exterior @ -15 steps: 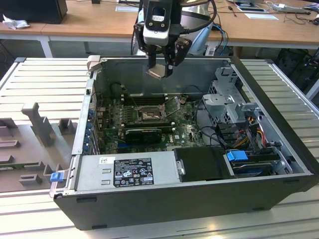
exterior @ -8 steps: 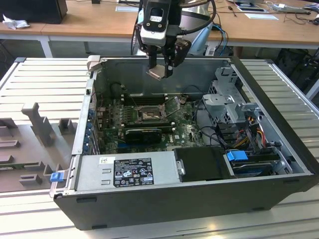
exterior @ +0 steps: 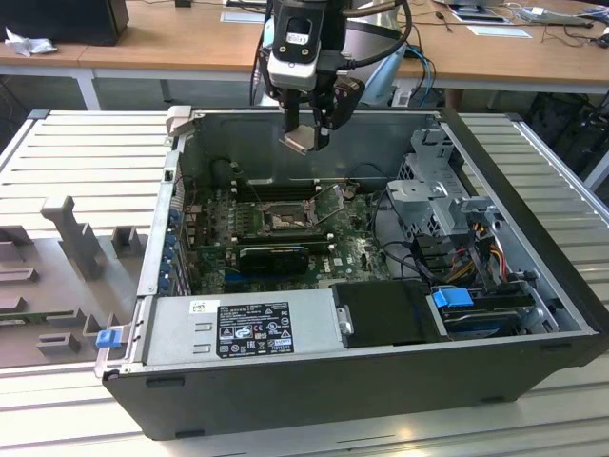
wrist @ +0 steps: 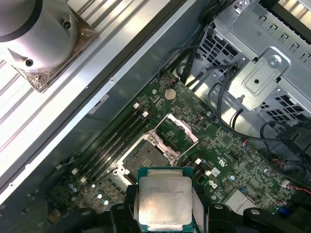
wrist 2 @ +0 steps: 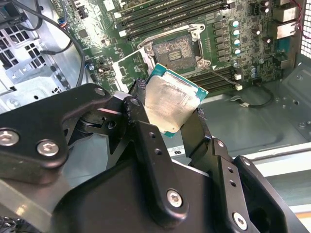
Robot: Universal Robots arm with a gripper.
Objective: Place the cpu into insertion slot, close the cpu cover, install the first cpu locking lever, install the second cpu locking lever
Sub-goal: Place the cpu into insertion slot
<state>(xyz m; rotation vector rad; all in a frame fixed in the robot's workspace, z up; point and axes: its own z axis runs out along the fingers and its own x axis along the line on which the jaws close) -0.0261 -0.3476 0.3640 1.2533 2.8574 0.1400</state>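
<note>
The end effector (exterior: 304,133) clenches the chip (wrist 2: 171,98) by its edges, above the bare socket (wrist: 146,156) in the open computer case (exterior: 333,386).

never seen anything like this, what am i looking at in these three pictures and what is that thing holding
This is a robot arm working over an open computer case that lies on a ribbed grey table. The exterior view comes from a camera off the arm and sees the whole scene. Both wrist views come from cameras riding on the arm, looking past its hand. The hand is a two-finger clamp, shut on the cpu, a small flat silver chip, held in the air above the green motherboard. Below is the insertion slot, the square socket for the chip. Its cpu cover, a thin metal frame, stands tilted open beside the slot.
</note>
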